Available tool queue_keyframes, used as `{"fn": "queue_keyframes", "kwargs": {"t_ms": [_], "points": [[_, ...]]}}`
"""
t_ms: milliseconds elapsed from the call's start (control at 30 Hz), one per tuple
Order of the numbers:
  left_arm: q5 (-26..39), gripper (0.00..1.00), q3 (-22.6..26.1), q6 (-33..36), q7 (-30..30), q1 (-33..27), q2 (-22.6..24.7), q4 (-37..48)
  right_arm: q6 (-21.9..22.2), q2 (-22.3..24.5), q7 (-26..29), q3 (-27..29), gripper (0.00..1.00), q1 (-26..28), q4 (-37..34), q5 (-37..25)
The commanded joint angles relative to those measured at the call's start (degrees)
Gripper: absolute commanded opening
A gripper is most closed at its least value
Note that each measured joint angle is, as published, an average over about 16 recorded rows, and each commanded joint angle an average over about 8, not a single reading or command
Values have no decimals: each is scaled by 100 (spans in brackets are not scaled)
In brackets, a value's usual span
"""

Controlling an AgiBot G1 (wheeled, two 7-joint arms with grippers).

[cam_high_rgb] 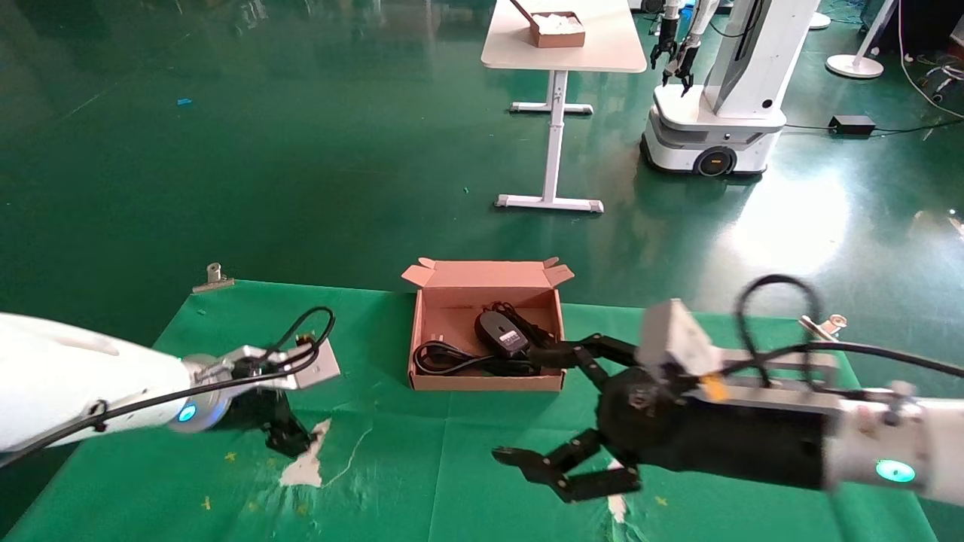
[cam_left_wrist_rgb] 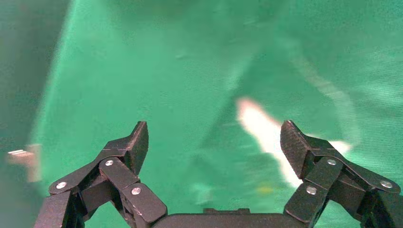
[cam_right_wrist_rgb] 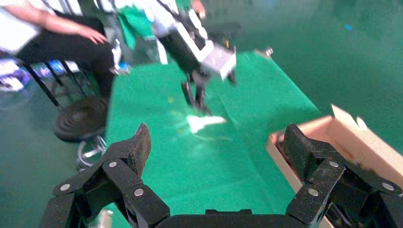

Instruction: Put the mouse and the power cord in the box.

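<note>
The box (cam_high_rgb: pixel 486 382) stands open at the far middle of the green cloth, with its flap lid raised behind it. Inside lie the black mouse (cam_high_rgb: pixel 501 333) and the looped power cord (cam_high_rgb: pixel 452 360). My right gripper (cam_high_rgb: pixel 527 406) hovers open just off the box's front right corner, with nothing between its fingers. Its upper finger reaches to the box's right wall. In the right wrist view that gripper (cam_right_wrist_rgb: pixel 216 137) is open beside the box (cam_right_wrist_rgb: pixel 332 137). My left gripper (cam_high_rgb: pixel 290 440) points down at the cloth on the left. In the left wrist view it (cam_left_wrist_rgb: pixel 215 130) is open and empty.
White tears (cam_high_rgb: pixel 305 467) show in the green cloth under the left gripper. Metal clips (cam_high_rgb: pixel 214 277) (cam_high_rgb: pixel 825 325) hold the cloth's far corners. Beyond stand a white table (cam_high_rgb: pixel 602 53) with a small carton (cam_high_rgb: pixel 557 30) and another robot (cam_high_rgb: pixel 715 113). A seated person (cam_right_wrist_rgb: pixel 57 33) is near the table's left side.
</note>
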Motion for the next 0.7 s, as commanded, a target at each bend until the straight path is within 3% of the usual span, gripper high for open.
{"fn": "queue_keyframes", "kwargs": {"t_ms": [33,433,700], "points": [[-321,100,-220,127,159,129,-86,-61,-166,146,7,168,100,-118,129,206],[-2257,100,-1546,894,1120,908,-603,-431,-1129,987,47,1139,100,-800,876,1396],[-3545,100,-2429,1405,1760,1426,-947,-677,-1269,1109,50,1275,100,-896,980,1570]]}}
